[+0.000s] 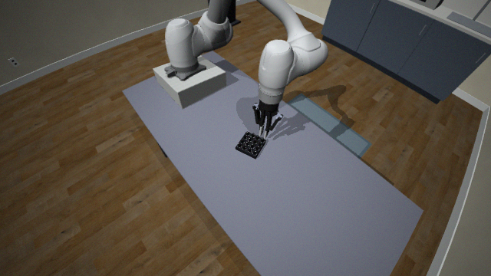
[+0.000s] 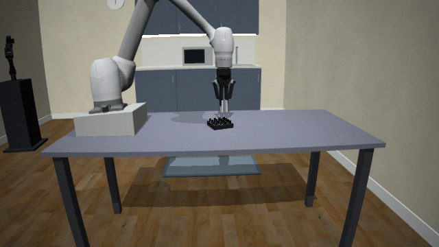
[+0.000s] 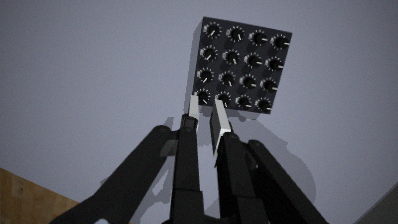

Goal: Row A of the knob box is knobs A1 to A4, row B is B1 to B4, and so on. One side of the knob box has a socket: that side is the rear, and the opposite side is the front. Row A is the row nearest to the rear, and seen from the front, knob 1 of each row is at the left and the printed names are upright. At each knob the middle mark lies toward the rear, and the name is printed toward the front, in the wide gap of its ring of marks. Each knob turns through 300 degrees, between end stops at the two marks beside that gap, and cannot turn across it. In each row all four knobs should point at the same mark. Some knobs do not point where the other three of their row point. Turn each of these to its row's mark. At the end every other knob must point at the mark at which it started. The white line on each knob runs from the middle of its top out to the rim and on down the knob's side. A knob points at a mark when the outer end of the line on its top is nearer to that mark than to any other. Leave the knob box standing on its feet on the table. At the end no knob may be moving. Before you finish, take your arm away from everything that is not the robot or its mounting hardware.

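Black all over on the knob box [image 1: 245,153] [image 2: 224,127] [image 3: 218,66], with white lines on the knobs [image 3: 254,60] and rings of pale marks around them. Black, too, on the claw [image 1: 263,134] [image 2: 223,109] [image 3: 203,109], but light grey to white at the fingertips [image 1: 261,131] [image 2: 222,106]. Whitish grey on the arm [image 1: 274,65] [image 2: 223,41]; plain greyish lavender across the bench top [image 1: 299,192] [image 2: 274,137] [image 3: 100,75], dark grey down its legs [image 2: 357,192]. Brown plank pattern on the floor [image 1: 96,172] [image 2: 164,219] [image 3: 30,200]; slate blue on the cupboards [image 1: 403,50] [image 2: 156,89].

Over there, blue-grey cabinets [image 1: 403,46] [image 2: 156,89] fill the top view's upper right, above wood-plank flooring [image 1: 96,172] [image 2: 192,219] and beside pale walls [image 1: 77,31] [image 2: 343,68].
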